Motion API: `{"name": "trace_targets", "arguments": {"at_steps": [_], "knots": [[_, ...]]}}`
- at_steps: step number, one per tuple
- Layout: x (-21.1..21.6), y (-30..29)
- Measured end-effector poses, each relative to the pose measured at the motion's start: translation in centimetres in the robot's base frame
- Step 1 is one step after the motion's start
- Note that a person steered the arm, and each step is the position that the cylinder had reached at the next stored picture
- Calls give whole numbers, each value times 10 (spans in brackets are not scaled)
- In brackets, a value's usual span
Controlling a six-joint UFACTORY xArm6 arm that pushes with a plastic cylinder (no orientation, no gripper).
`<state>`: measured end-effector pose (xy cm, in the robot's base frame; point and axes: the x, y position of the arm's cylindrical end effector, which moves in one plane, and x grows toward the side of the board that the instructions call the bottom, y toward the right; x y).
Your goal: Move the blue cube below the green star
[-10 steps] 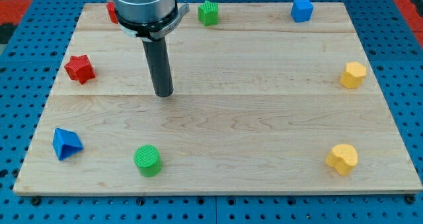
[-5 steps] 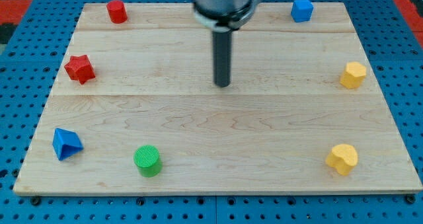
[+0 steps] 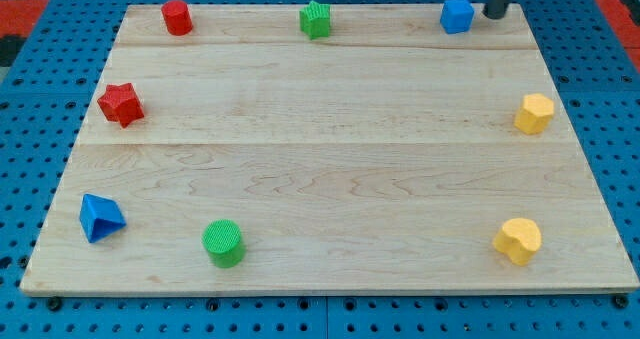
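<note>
Dark rod tip [image 3: 495,16] at view's top right, just right of small blue cube [image 3: 457,15], narrow gap visible, no contact. No fingers on rod; nothing gripped. Blue cube on light wooden board [image 3: 330,169], top edge, well right of green star block [image 3: 315,19].

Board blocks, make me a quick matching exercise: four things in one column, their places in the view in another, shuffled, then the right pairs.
1. blue cube
2. green cylinder
3. red star
4. my tip

A. left edge, upper half
B. just right of the blue cube
C. bottom, left of centre
D. top edge, right of the green star

Pairs: 1-D, 2-C, 3-A, 4-B
</note>
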<state>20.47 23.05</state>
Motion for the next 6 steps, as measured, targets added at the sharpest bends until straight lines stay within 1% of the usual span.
{"name": "trace_targets", "arguments": {"at_steps": [1,2,3,4,5,6], "knots": [[-12,-28],[-12,-30],[-1,-36],[29,-69],[59,-119],[62,-83]]}}
